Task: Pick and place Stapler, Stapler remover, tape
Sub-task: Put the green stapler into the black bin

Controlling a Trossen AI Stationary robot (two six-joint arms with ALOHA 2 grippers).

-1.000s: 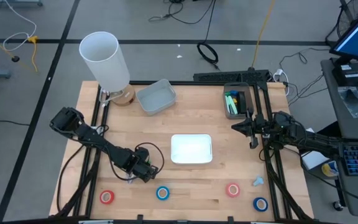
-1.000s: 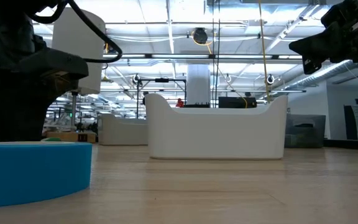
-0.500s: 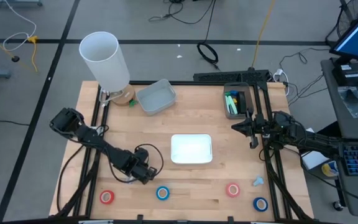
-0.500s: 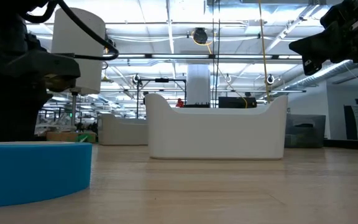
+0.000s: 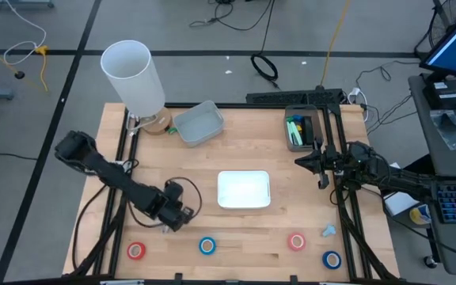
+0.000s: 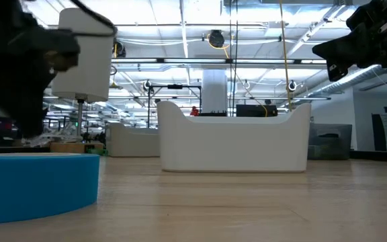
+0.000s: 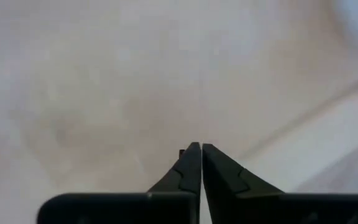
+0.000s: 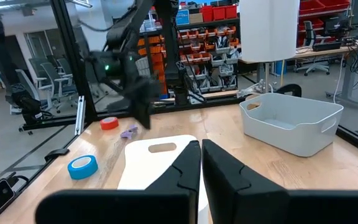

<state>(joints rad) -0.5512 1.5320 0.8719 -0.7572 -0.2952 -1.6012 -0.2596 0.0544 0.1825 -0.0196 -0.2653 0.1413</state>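
Observation:
Several tape rolls lie flat along the near edge: red, blue, red and blue. A small pale purple thing, maybe the stapler remover, lies on the wood just below my left gripper. That gripper points steeply down and is shut on nothing. A small light-blue thing lies near the right-hand rolls. My right gripper waits at the right side, level and shut. I can make out no stapler.
A white tray sits mid-table. At the back stand a grey bin, a tall white cylinder and a small organizer holding green items. In the low view, the blue roll fills the near left.
My left gripper has risen off the table and drawn a little toward the left edge, tipping slightly as it went. The tape rolls and the tray have stayed where they were.

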